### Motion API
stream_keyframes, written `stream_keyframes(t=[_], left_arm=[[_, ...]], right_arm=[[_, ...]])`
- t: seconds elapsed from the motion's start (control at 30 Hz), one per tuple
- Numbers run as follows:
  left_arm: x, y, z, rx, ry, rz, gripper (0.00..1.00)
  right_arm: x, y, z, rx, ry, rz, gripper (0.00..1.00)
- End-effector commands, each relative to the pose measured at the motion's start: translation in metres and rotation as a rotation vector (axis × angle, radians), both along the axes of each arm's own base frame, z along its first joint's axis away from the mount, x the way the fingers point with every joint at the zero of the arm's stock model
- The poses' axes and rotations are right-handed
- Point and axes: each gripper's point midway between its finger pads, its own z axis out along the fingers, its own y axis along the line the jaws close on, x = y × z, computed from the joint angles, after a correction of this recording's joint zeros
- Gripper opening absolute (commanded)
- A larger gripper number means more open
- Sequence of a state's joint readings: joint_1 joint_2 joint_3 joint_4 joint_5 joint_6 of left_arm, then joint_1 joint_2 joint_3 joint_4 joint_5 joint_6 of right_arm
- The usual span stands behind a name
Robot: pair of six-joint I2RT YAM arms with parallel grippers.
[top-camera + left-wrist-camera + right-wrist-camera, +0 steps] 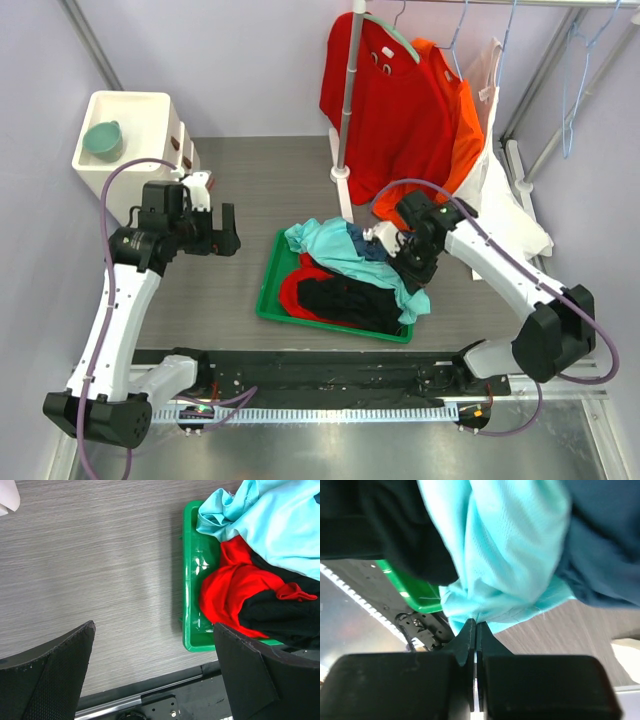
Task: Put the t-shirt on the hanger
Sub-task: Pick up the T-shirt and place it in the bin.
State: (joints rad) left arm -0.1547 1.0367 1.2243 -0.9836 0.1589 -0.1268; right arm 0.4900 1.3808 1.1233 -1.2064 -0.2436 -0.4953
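My right gripper (475,630) is pinched shut on a bunched edge of the t-shirt (505,550). The shirt is light turquoise and lies crumpled over dark clothes (345,295) in the green tray (268,296). My left gripper (154,630) hangs wide open and empty beside that tray.

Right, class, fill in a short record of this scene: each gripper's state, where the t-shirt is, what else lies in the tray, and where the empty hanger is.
left gripper: open, holding nothing, above the table beside the green tray
right gripper: shut on an edge of the t-shirt
t-shirt: crumpled on top of the pile in the tray
also in tray: red garment, black garment, dark blue garment
hanger: hanging empty at the far right
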Motion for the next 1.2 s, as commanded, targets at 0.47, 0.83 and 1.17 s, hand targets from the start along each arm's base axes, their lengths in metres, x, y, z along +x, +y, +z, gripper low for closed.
stream_keyframes(t=[0.47,0.83,1.17], left_arm=[[-0.006,-0.023,0.046,-0.11,-0.177,-0.131,1.0],[-0.013,-0.037,0.064,-0.149,-0.247,-0.232,1.0],[-0.024,-0.075,0.098,-0.253,-0.367,-0.525,1.0]], right_arm=[[0.008,0.049,0.235,0.486,-0.463,0.074,0.01],[0.028,0.071,0.346,0.726,-0.736,0.061,0.01],[0.028,0.085,0.434,0.991,-0.932,0.035,0.01]])
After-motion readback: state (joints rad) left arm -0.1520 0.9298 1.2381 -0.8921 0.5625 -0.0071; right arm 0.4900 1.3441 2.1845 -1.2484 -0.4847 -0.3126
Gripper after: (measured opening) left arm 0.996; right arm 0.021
